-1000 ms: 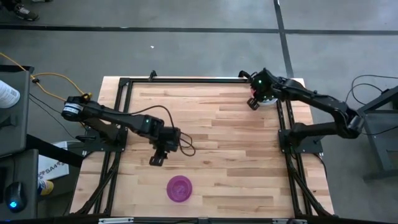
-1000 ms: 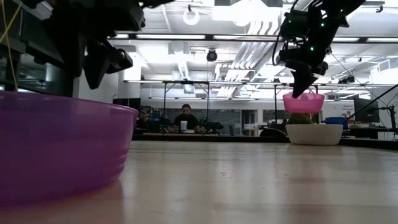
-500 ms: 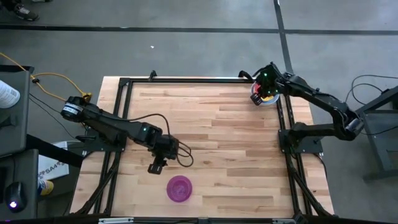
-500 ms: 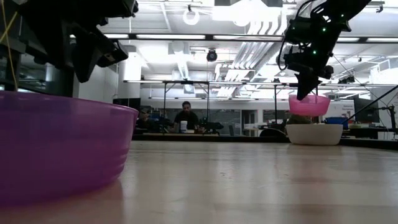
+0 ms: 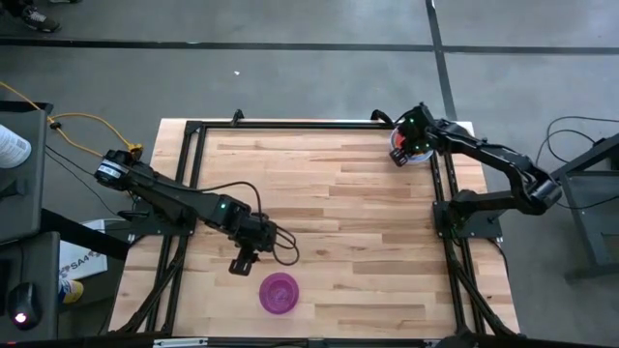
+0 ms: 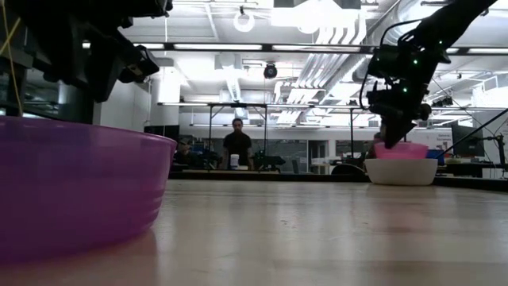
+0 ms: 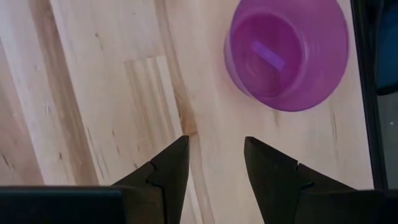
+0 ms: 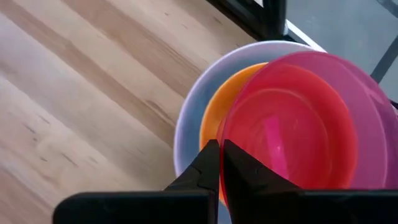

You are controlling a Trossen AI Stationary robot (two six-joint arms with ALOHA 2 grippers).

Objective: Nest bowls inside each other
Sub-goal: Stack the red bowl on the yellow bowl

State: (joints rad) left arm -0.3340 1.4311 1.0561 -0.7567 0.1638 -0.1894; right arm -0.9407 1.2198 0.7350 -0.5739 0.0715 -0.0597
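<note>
Bowls looked light, thin and slick, best pinched at the rim: right gripper [image 8: 220,163], clamped on the red bowl [image 8: 298,127], sat over the far-corner stack; left gripper [image 7: 216,163], open, hovered beside the purple bowl [image 7: 287,53] near the table's front edge.

A purple bowl [image 6: 75,187] filled the near left of the wooden tabletop [image 6: 317,230]. Far across it sat a white bowl [image 6: 401,171] with a red bowl [image 6: 403,150] resting in its top, pinched at the rim by the right gripper [image 6: 387,141]. The left gripper [image 6: 119,67] hung above the purple bowl. A person [image 6: 237,148] stood in the room behind.
</note>
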